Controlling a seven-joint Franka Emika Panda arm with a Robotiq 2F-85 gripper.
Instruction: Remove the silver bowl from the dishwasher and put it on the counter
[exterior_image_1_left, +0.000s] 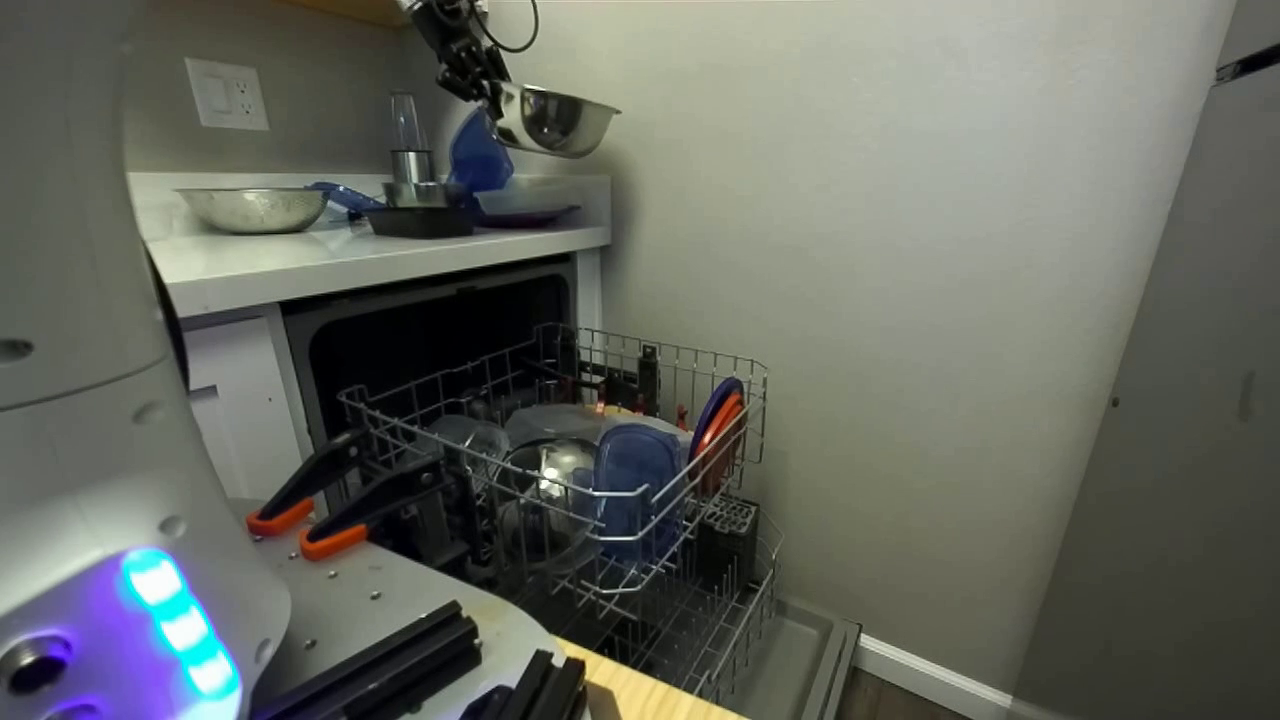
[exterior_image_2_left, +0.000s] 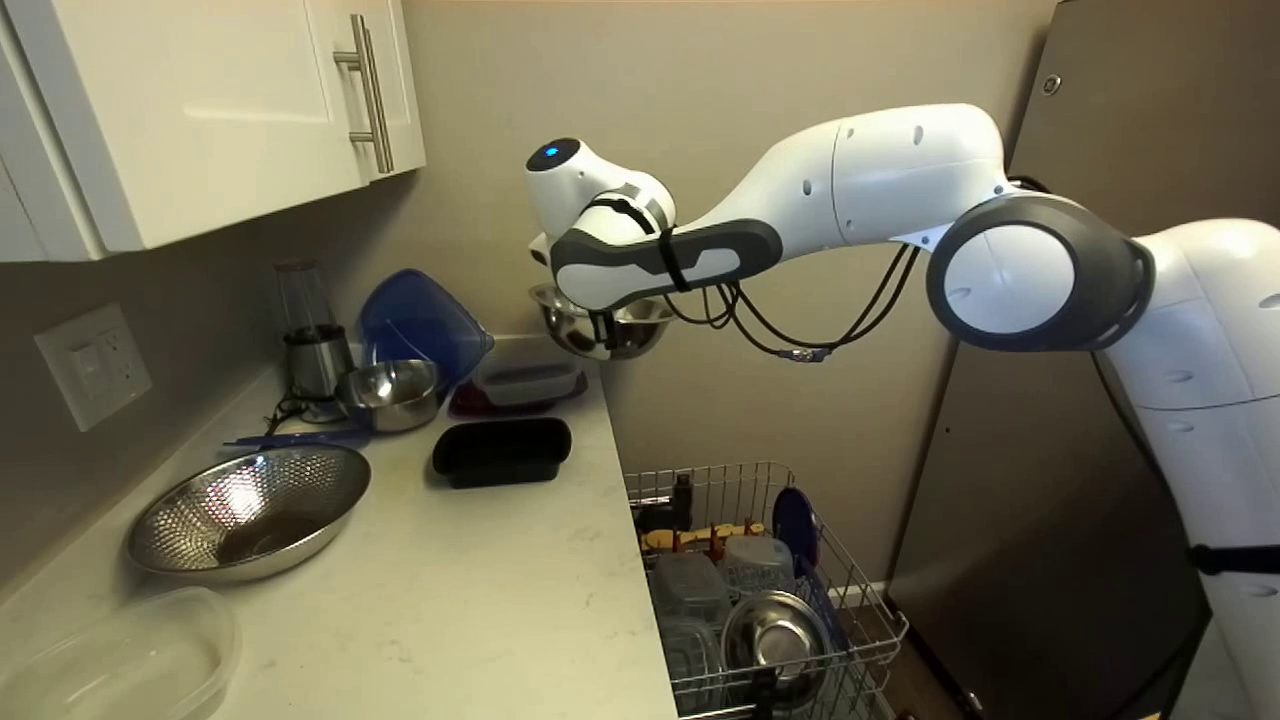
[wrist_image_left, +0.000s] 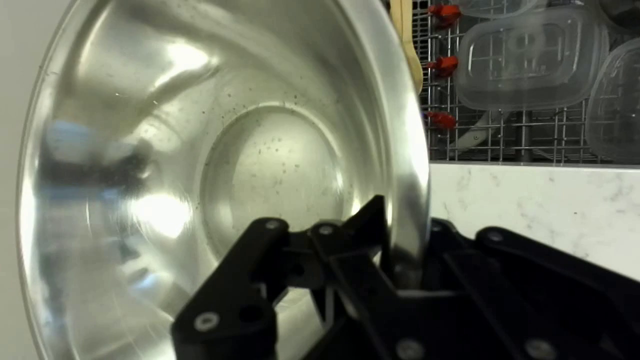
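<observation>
In an exterior view, arm (exterior_image_2_left: 890, 185) reaches in from right, forearm sloping down, claw (wrist_image_left: 407, 245) aimed down. Clamped on the silver bowl (exterior_image_1_left: 565, 125) by its rim, 1 finger (wrist_image_left: 370, 220) inside, 1 outside. Bowl's midair near the far end of the counter (exterior_image_2_left: 510, 590).

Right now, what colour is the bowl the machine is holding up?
The bowl is shiny silver, seen best in the wrist view.

Both exterior views give you the dishwasher rack (exterior_image_1_left: 622, 493): from just beside the arm's base (exterior_image_1_left: 110, 480), and from above, along the counter (exterior_image_2_left: 500, 590). Your wrist view peers closely down into the silver bowl (wrist_image_left: 225, 150).
</observation>
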